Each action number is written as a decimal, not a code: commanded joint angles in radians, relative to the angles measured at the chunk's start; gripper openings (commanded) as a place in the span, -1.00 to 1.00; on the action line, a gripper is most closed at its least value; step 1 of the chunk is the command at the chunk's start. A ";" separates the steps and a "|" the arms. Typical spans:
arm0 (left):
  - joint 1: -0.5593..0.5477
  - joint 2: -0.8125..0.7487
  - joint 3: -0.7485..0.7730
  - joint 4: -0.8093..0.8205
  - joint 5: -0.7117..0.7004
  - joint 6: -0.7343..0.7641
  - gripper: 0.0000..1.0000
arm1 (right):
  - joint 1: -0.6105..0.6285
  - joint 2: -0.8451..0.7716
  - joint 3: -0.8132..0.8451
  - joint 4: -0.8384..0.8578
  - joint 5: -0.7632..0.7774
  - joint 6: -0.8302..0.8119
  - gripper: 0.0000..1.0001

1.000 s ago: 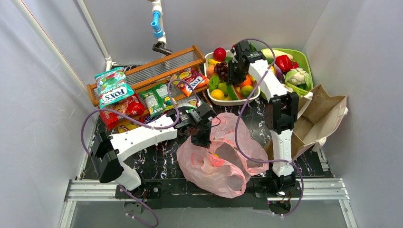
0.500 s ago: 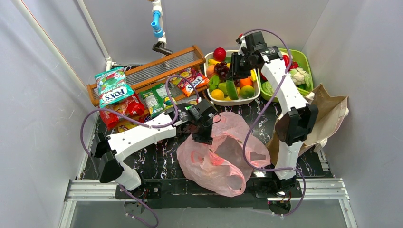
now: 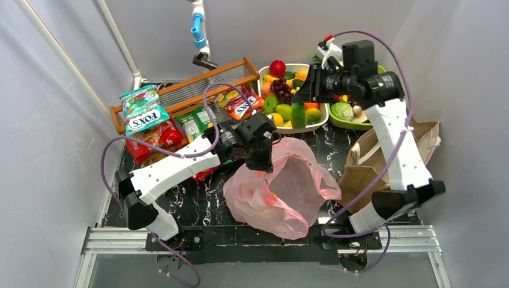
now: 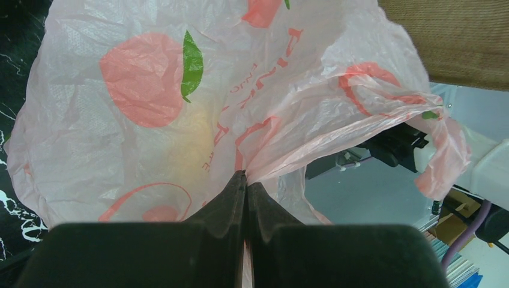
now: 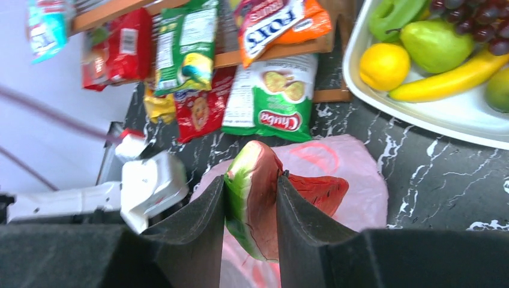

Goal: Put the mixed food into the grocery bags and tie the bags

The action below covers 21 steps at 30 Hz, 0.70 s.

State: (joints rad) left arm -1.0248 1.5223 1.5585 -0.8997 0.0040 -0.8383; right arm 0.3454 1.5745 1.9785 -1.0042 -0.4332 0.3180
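"Near the middle of the tabletop, what has the left arm got?"

"The left fingers (image 4: 237, 191) are pressed shut on a fold at the rim of the pink bag (image 3: 282, 192). The bag sags open below them, and a yellowish piece (image 4: 192, 144) shows faintly through the film."

"And the right?"

"It's high over the far side, by the white basket (image 3: 312, 127) of toy fruit. The right fingers (image 5: 207, 222) clamp a watermelon slice (image 5: 255, 198) between them, with green rind and red flesh sticking out past the tips."

"The other bag?"

"The brown paper bag (image 3: 366, 162) stands open at the right edge, just beside the pink one. The snack packets (image 3: 144, 114) lie around the wooden rack (image 3: 180, 90) at the far left, and grapes (image 5: 474, 24) and a banana (image 5: 444, 75) sit in the basket."
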 commanded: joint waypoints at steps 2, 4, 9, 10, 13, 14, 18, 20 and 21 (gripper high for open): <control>0.001 0.029 0.103 -0.077 -0.018 0.025 -1.00 | 0.005 -0.141 -0.023 0.013 -0.130 0.012 -0.97; 0.005 0.044 0.133 -0.092 -0.016 0.030 -1.00 | 0.006 -0.182 -0.032 0.023 -0.155 0.020 -0.97; 0.017 0.072 0.204 -0.137 -0.021 0.051 -1.00 | 0.004 -0.290 -0.096 0.092 -0.246 0.067 -0.97; 0.019 0.075 0.218 -0.145 -0.022 0.056 -1.00 | 0.004 -0.316 -0.126 0.117 -0.267 0.081 -0.97; 0.032 0.088 0.255 -0.169 -0.021 0.070 -1.00 | 0.004 -0.395 -0.219 0.178 -0.300 0.105 -0.97; 0.036 0.092 0.264 -0.177 -0.022 0.073 -1.00 | 0.004 -0.418 -0.239 0.189 -0.304 0.110 -0.97; 0.049 0.105 0.293 -0.194 -0.014 0.082 -1.00 | 0.005 -0.493 -0.333 0.225 -0.329 0.117 -0.97; 0.052 0.109 0.302 -0.197 -0.009 0.086 -1.00 | 0.004 -0.526 -0.397 0.253 -0.342 0.123 -0.97; 0.053 0.110 0.304 -0.198 -0.008 0.087 -1.00 | 0.004 -0.542 -0.430 0.266 -0.347 0.127 -0.97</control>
State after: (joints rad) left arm -0.9825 1.6325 1.8248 -1.0477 -0.0048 -0.7727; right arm 0.3481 1.0855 1.6352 -0.8417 -0.7231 0.4206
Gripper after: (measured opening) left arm 0.009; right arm 0.381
